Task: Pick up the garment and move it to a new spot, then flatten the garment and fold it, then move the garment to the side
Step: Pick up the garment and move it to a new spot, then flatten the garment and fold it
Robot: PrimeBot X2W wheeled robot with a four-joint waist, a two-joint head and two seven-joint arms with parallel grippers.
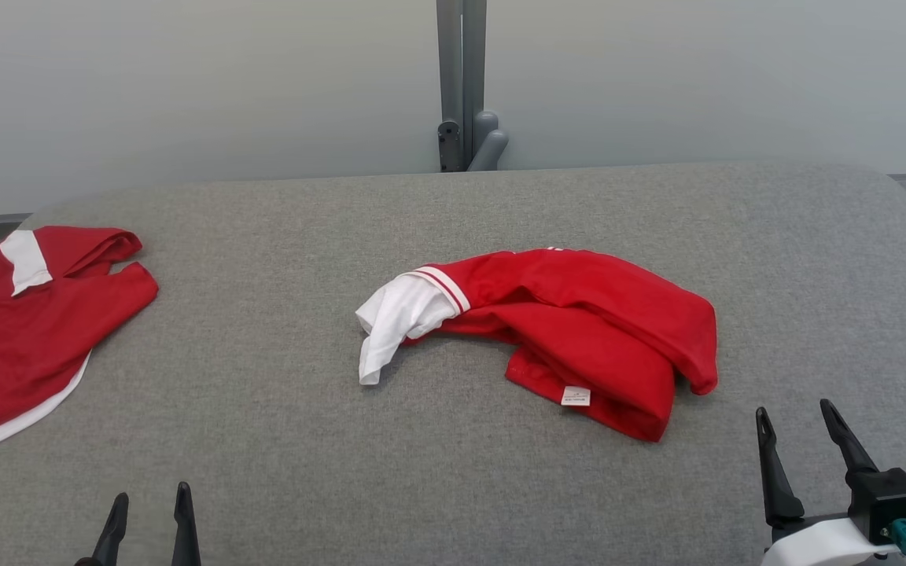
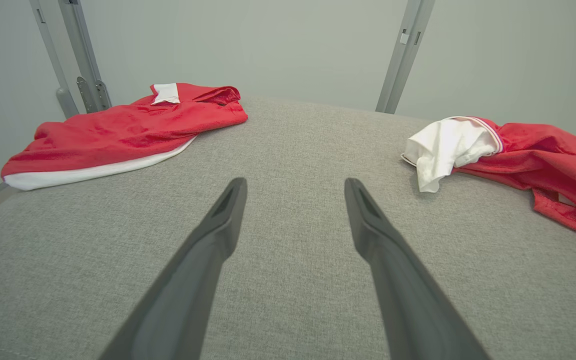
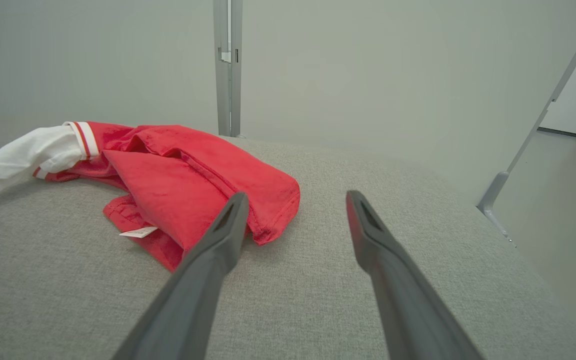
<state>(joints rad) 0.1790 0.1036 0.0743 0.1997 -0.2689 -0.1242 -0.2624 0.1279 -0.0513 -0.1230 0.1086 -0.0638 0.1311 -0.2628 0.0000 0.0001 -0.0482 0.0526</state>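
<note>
A red garment (image 1: 579,322) with a white sleeve lies crumpled at the middle of the grey padded table (image 1: 303,472), a small white label showing at its near hem. My right gripper (image 1: 793,410) stands open just near and right of it, apart from the cloth. In the right wrist view the garment (image 3: 183,175) lies ahead and left of the open right gripper (image 3: 296,195). My left gripper (image 1: 152,495) is open at the table's near left. In the left wrist view that gripper (image 2: 294,182) points at bare table, with the garment (image 2: 543,150) off to the right.
A second red garment (image 1: 20,330) with white trim lies spread at the table's far left edge, also seen as the red garment (image 2: 118,130) in the left wrist view. A grey metal post (image 1: 461,79) rises behind the table before a pale wall. The table's right edge drops to the floor (image 3: 558,200).
</note>
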